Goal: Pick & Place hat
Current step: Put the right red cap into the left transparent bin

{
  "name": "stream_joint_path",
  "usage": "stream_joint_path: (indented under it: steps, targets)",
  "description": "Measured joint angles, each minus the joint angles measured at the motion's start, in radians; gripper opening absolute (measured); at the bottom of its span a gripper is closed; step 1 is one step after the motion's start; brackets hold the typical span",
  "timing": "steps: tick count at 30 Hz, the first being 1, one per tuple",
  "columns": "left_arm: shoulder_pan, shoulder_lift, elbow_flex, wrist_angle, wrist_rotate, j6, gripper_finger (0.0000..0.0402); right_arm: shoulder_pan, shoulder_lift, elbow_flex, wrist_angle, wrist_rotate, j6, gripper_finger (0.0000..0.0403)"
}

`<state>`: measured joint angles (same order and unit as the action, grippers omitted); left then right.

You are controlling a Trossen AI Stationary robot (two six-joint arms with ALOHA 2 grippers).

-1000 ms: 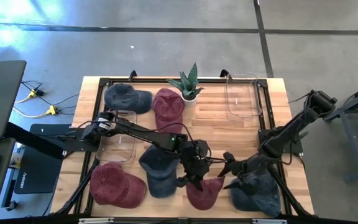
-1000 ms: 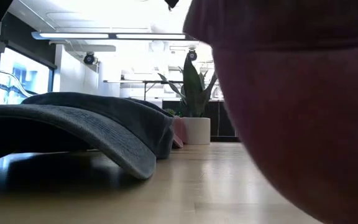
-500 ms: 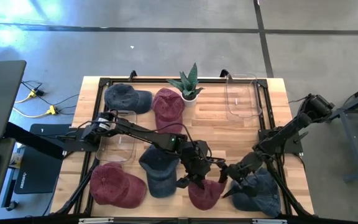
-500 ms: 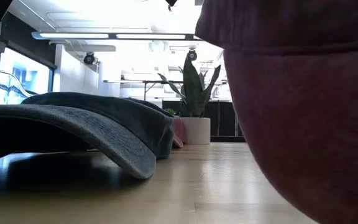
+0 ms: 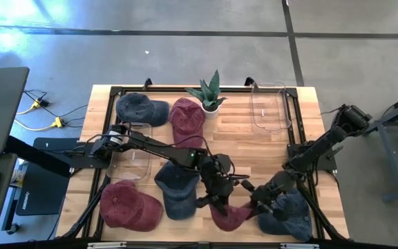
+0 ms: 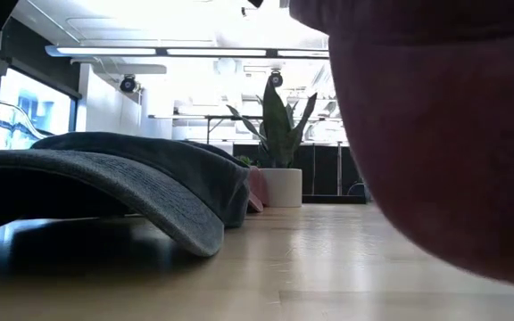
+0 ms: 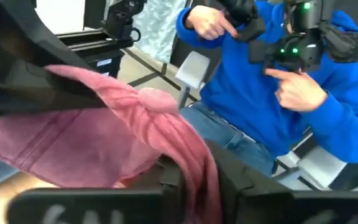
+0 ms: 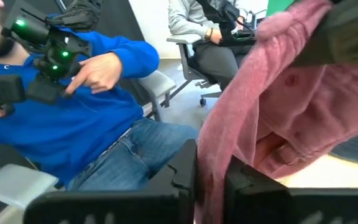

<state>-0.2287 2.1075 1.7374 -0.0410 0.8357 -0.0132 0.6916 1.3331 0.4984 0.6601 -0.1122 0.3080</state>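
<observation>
I've got the red hat (image 5: 230, 214) at the front edge of the table (image 5: 254, 138), btwn my two grippers. My right gripper (image 5: 260, 199) is pinched shut on the hat's cloth; in the right wrist view the pink cloth sits squeezed btwn my fingers (image 8: 185, 165). My left gripper (image 5: 216, 198) is on the hat's other side, w/ cloth btwn its fingers too, close together but I think letting go a bit.

To do this well, I should keep the right pinch tight, let the left side loosen slowly, and lift straight up so the hat doesn't drag.

Room to move: tight down here. A blue hat (image 5: 178, 187) lies just beside on the left, another blue hat (image 5: 289, 216) touches near my right arm, and the table's front edge is very close, so no pulling toward it. Another red hat (image 5: 130, 205) is farther left. The middle of the table is bare wood, good for moving. At the back are a plant (image 5: 209, 93) and a clear tray (image 5: 269, 107). A person in a blue top (image 7: 272, 99) sits past the front edge.
</observation>
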Motion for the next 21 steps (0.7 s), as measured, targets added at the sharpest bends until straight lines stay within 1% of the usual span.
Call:
stream_joint_path:
  steps: [3, 6, 8, 10, 13, 15, 17, 21]
  targets:
    - [0.000, 0.000, 0.000, -0.003, 0.031, -0.012, 0.0120, 0.009, 0.000, 0.000, -0.001, 0.018, -0.018, 0.0006]
    - [-0.007, 0.017, 0.003, -0.001, 0.063, -0.018, 0.0177, 0.013, 0.000, 0.000, -0.005, 0.042, -0.017, 0.0013]
    - [-0.016, 0.027, 0.000, -0.028, 0.083, -0.018, 0.0206, 0.013, 0.000, 0.000, -0.015, 0.043, -0.012, 0.0011]
    - [-0.025, 0.029, -0.001, -0.050, 0.128, -0.005, 0.0223, 0.016, 0.000, 0.000, -0.019, 0.046, -0.011, 0.0005]
    - [-0.050, 0.025, 0.002, -0.091, 0.195, 0.067, 0.0226, 0.025, 0.000, 0.000, -0.021, 0.053, 0.006, 0.0008]
    - [-0.073, 0.026, 0.001, -0.100, 0.216, 0.093, 0.0221, 0.033, 0.000, 0.000, -0.024, 0.059, 0.020, 0.0011]
    - [-0.091, 0.020, 0.001, -0.089, 0.193, 0.116, 0.0213, 0.036, 0.000, 0.000, -0.025, 0.069, 0.023, 0.0009]
    - [-0.100, 0.006, 0.002, -0.089, 0.088, 0.139, 0.0198, 0.037, 0.000, 0.000, -0.028, 0.077, 0.024, 0.0004]
